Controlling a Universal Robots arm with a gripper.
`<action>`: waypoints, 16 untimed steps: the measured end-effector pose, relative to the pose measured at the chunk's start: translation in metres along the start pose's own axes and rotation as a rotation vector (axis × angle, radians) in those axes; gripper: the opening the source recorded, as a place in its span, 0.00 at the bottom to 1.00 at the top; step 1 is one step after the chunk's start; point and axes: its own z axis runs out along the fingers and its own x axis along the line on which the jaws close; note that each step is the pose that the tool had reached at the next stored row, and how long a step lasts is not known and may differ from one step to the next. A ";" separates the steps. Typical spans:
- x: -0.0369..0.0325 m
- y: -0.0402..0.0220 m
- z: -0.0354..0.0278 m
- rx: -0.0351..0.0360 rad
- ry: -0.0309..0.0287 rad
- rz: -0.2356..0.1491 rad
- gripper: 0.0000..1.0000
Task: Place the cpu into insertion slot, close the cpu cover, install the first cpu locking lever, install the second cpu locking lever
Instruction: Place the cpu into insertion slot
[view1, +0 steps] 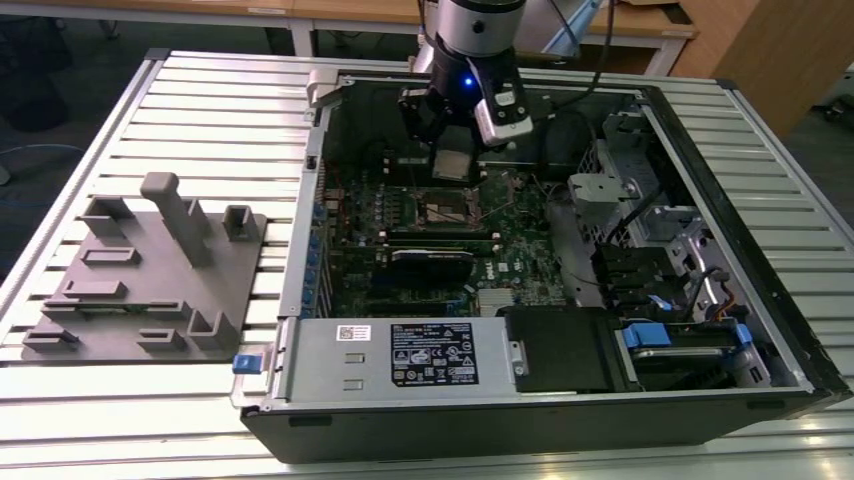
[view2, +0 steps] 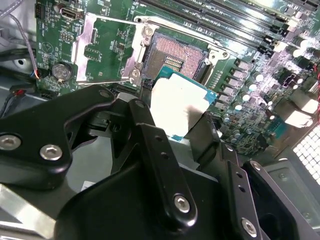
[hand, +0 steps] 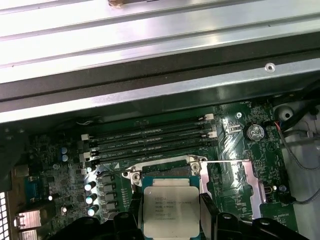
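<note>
Showing the exterior view first: an open computer case (view1: 534, 415) lies on a slatted metal counter (view1: 200, 110). A grey moulded fixture (view1: 147, 270) sits beside it at the exterior view's left. The arm (view1: 474, 30) reaches into the case, and its fingers (view1: 427, 122) grip the cpu (view1: 454, 166). The chip hangs over the insertion slot (view1: 449, 208) on the green motherboard (view1: 358, 205). It appears clear of the slot, though the gap is hard to judge from this angle.

In the second wrist view, the two black fingers (view2: 150, 145) are closed on opposite edges of the cpu (view2: 175, 102), whose pale metal top faces the camera. Beyond it the insertion slot (view2: 172, 57) lies uncovered, with its dark contact field exposed. The cpu cover (view2: 131, 60) is swung open just beside the slot, and green board shows through its window. A coin cell (view2: 62, 71) sits near the cover.

In the first wrist view, the cpu (hand: 170, 210) is clamped between the fingers (hand: 207, 215). A strip of the insertion slot (hand: 167, 173) shows past its far edge. The cpu cover (hand: 245, 172) lies open to one side, and the long memory slots (hand: 150, 137) run beyond.
</note>
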 end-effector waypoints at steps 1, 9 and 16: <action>0.0000 0.0000 0.0000 -0.0001 -0.0007 0.008 0.54; 0.0000 0.0000 0.0001 -0.0009 -0.0117 0.132 0.54; 0.0000 -0.0001 0.0006 -0.0019 -0.0230 0.261 0.54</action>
